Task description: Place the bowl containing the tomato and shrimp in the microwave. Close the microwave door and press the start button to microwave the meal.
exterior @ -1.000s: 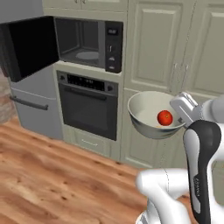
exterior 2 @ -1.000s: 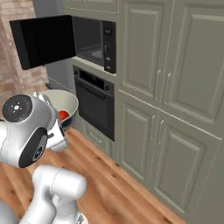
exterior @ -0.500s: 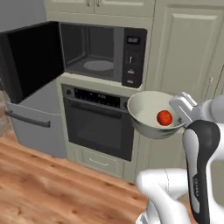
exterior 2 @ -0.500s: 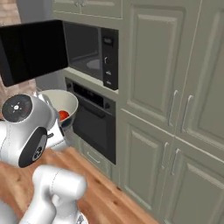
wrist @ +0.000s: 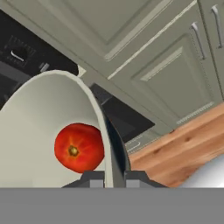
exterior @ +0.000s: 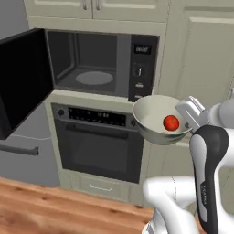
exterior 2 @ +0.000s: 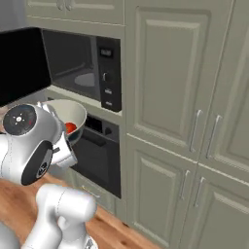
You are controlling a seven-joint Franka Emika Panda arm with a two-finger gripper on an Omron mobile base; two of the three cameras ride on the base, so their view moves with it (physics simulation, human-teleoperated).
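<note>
Beige cabinetry frames the microwave [exterior: 103, 64], its door [exterior: 23, 82] swung wide so the cavity can take the bowl [exterior: 157, 119], which the claw [wrist: 109, 177] carries level, clamped on its rim, keeping the tomato [exterior: 171, 122] inside.

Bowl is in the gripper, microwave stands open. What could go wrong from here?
The gripper pinches the bowl by one side of its rim, so it may tilt and the tomato roll out. The bowl hangs below the cavity of the microwave, in front of the oven's control strip; unless raised, it may strike the front. The microwave door stands wide open at the left, and a broad swing might catch it.
</note>
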